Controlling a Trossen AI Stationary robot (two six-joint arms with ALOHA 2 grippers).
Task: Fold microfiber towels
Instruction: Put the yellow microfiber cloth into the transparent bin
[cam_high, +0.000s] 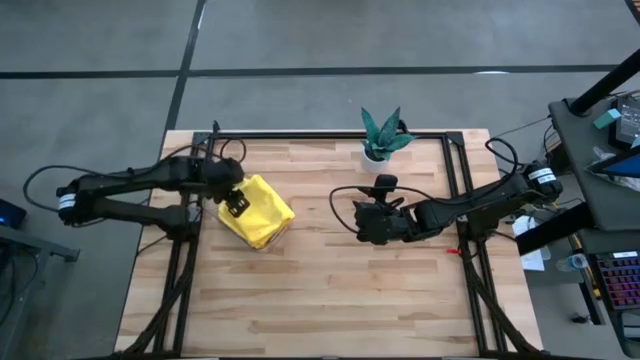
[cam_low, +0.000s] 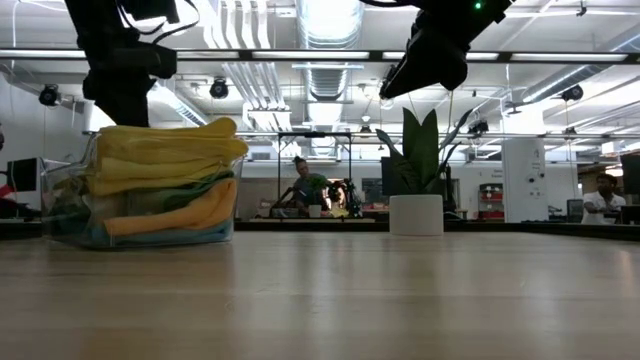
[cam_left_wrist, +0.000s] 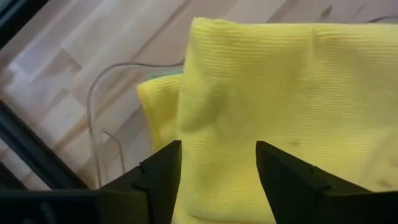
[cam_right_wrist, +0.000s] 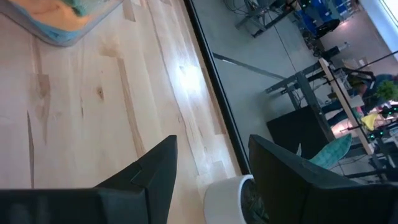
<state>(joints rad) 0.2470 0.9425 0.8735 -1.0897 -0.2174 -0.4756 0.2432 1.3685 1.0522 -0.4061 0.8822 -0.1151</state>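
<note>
Two grippers open | left gripper (cam_left_wrist: 217, 180) above yellow towel (cam_high: 262, 212) topping stack in tray (cam_low: 70, 190) | right gripper (cam_right_wrist: 208, 180) mid-table, empty

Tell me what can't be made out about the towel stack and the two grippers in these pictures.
- Lower towels: in the high view the top yellow towel hides them.
- Clear tray: mostly covered by the yellow towel in the left wrist view.
- Left gripper: upper body cut off by the low view's top edge.
- Right gripper: only its body and fingers appear in the low view.
</note>
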